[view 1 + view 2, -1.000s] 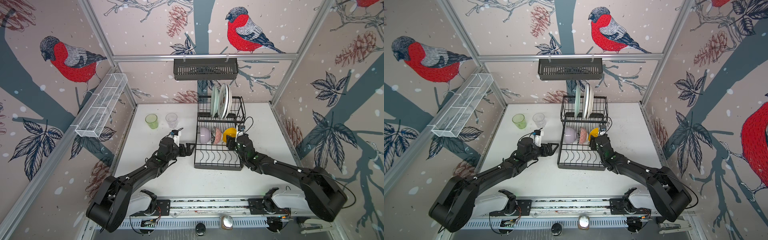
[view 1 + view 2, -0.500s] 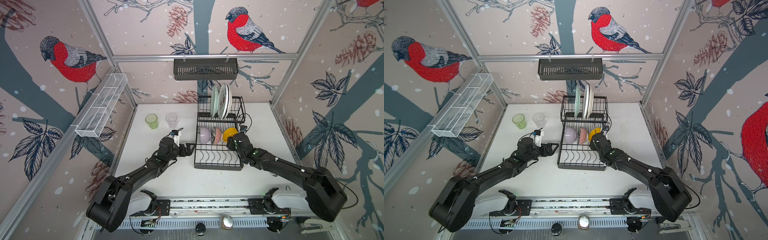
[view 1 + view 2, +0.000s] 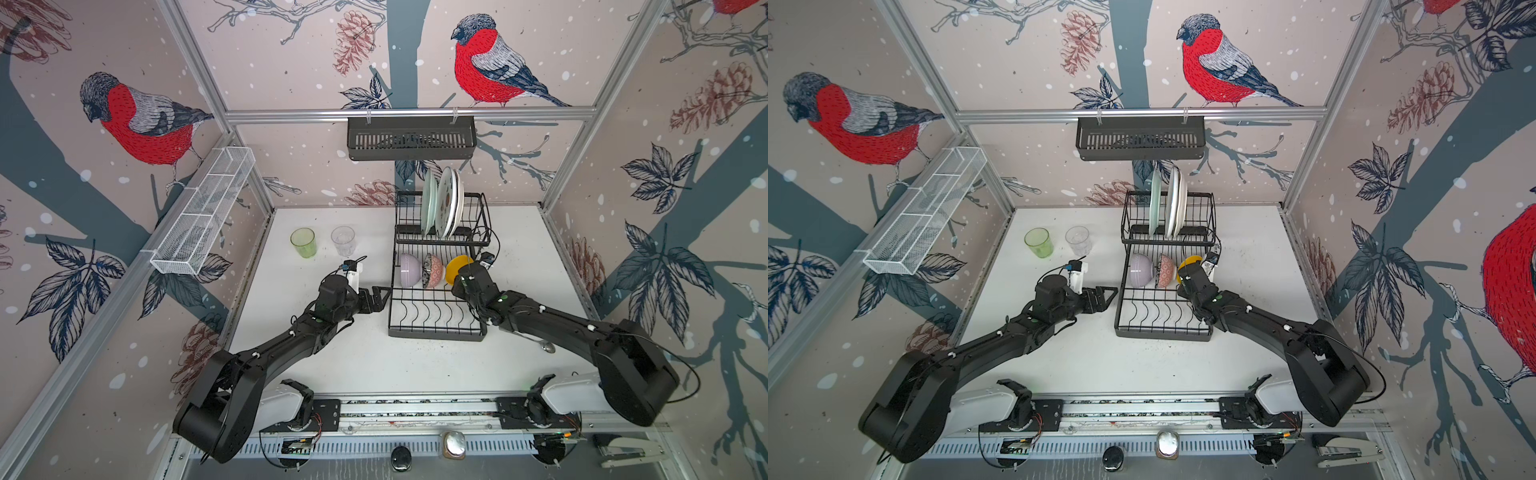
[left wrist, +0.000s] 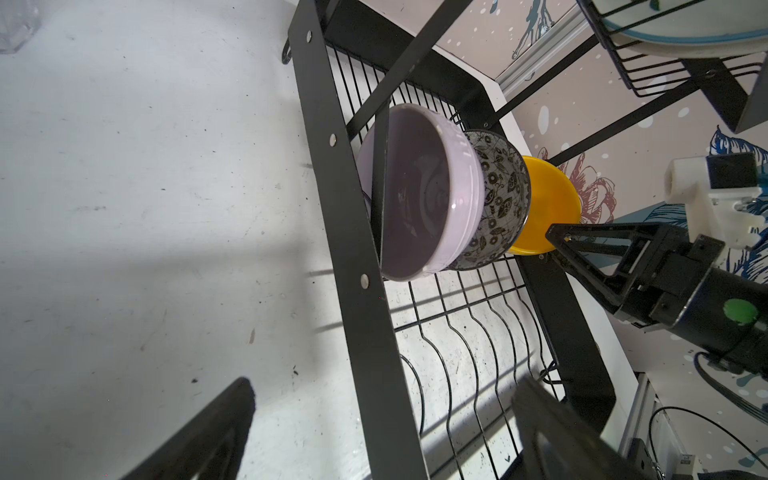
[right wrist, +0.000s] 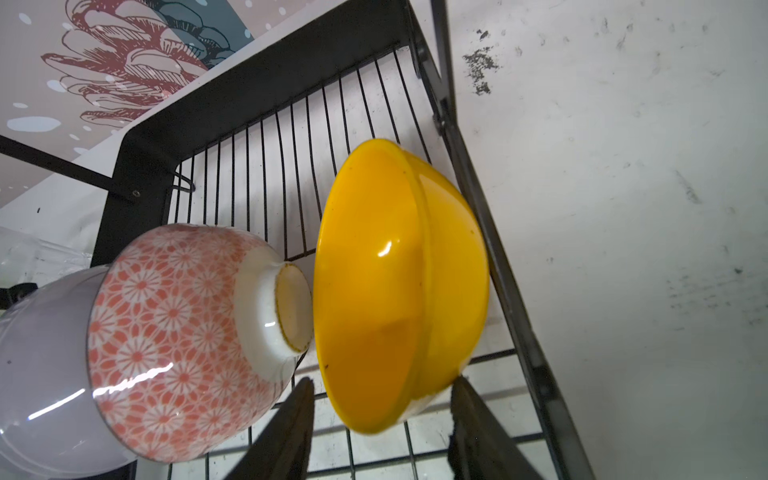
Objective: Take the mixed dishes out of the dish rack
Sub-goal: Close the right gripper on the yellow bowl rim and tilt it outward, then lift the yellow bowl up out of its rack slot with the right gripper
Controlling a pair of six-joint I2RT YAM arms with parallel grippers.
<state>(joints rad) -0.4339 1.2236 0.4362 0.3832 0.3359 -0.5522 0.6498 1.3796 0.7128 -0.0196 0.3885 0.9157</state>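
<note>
The black wire dish rack (image 3: 436, 332) stands mid-table. On its lower tier lean a lilac bowl (image 4: 424, 199), a pink-patterned bowl (image 5: 166, 307) and a yellow bowl (image 5: 374, 282). Three plates (image 3: 446, 203) stand upright on the raised tier. My right gripper (image 5: 380, 386) straddles the yellow bowl's lower rim, open: one finger touches its outer wall, the other stands just clear of its inside. My left gripper (image 3: 380, 295) hangs wide open and empty at the rack's left side. A green glass (image 3: 303, 243) and a clear glass (image 3: 343, 240) stand on the table left of the rack.
A metal spoon (image 3: 540, 343) lies on the table under my right arm. A dark slatted basket (image 3: 411, 137) hangs on the back rail above the plates. A white mesh trough (image 3: 203, 212) runs along the left wall.
My right gripper has moved up onto the yellow bowl and its jaws have narrowed around the rim. The left arm has not moved.
</note>
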